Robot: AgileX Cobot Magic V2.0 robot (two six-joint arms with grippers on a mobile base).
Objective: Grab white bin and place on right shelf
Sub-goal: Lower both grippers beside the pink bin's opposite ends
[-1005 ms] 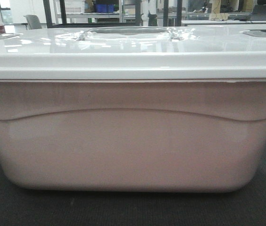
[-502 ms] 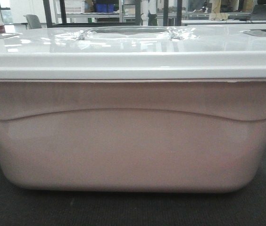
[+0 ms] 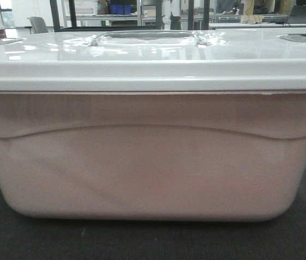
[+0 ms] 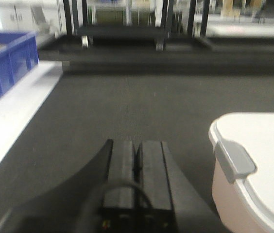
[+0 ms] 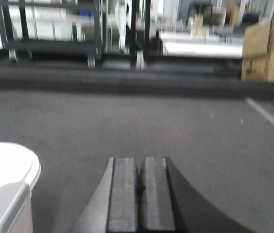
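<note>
The white bin (image 3: pixel 153 162) fills the front view: a translucent pinkish tub under a glossy white lid with a recessed handle (image 3: pixel 147 37). It rests on a dark grey surface. In the left wrist view one end of the bin (image 4: pixel 253 160) lies to the right of my left gripper (image 4: pixel 137 145), which is shut and empty, apart from the bin. In the right wrist view the bin's other end (image 5: pixel 1 184) lies to the left of my right gripper (image 5: pixel 140 162), also shut on nothing and clear of the bin. The right shelf is out of view.
A blue bin (image 4: pixel 6 58) stands at the far left on a white strip. Dark wheeled racks (image 4: pixel 122 34) (image 5: pixel 49 43) line the back. Cardboard boxes (image 5: pixel 268 48) are stacked at the far right. A white line (image 5: pixel 268 119) crosses the grey surface.
</note>
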